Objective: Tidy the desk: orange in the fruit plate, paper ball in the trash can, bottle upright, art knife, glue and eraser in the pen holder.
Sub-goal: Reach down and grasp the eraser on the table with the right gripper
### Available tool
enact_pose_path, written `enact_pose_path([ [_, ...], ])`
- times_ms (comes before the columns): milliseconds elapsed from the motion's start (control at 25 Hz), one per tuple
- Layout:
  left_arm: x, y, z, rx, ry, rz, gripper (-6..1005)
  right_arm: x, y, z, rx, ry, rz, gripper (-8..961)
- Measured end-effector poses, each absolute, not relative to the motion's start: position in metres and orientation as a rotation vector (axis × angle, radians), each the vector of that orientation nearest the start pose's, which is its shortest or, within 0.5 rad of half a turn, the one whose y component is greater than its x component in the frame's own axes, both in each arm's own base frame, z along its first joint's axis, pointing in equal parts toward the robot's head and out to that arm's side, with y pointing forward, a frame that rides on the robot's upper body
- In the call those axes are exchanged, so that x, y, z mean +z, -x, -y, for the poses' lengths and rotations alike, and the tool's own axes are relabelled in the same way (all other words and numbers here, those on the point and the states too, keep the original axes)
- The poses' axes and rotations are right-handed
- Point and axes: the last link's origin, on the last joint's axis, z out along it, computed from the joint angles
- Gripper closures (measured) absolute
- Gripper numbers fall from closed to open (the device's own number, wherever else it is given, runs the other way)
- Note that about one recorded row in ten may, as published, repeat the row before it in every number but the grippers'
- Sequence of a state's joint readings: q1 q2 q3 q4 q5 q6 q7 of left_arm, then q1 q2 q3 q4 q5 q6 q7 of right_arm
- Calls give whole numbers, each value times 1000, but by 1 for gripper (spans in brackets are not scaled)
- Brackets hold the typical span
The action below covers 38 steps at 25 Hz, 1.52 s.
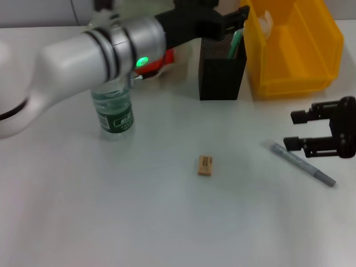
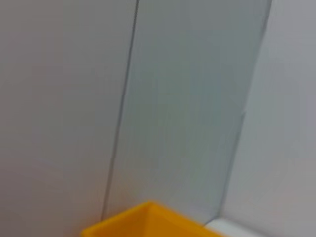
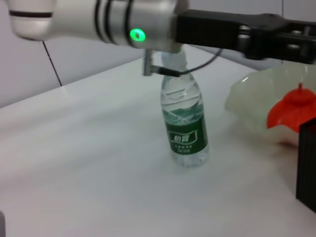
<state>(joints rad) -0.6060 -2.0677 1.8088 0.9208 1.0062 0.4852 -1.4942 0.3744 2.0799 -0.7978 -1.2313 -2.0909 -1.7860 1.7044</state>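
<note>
1. One bottle (image 1: 114,108) stands upright at 10 o'clock on the worktop (image 1: 167,222).
2. One eraser (image 1: 204,165) lies at centre, and one art knife (image 1: 303,163) at 3 o'clock.
3. Left end effector (image 1: 236,16) hovers over the single pen holder (image 1: 221,69) — its grip cannot be told.
4. Right end effector (image 1: 297,130) — fingers apart — is just above the knife.
5. One yellow bin (image 1: 295,47) sits at 1 o'clock.
</note>
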Motion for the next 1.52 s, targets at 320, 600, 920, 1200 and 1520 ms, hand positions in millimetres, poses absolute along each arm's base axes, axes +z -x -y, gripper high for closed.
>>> enact_pose_path([
  [320, 9, 157, -341, -1177, 2483, 419, 261, 59, -196, -322, 117, 2888, -593, 303],
  [600, 52, 225, -291, -1170, 2503, 418, 237, 22, -134, -346, -322, 2934, -553, 304],
  [920, 54, 267, -255, -1032, 2538, 480, 241, -45, -95, -360, -746, 2921, -450, 304],
  [1200, 43, 270, -240, -986, 2640, 403, 241, -85, -92, -361, -886, 2857, -340, 303],
  [1520, 39, 277, -233, -873, 2773, 358, 241, -103, -91, -353, -884, 2876, -312, 309],
])
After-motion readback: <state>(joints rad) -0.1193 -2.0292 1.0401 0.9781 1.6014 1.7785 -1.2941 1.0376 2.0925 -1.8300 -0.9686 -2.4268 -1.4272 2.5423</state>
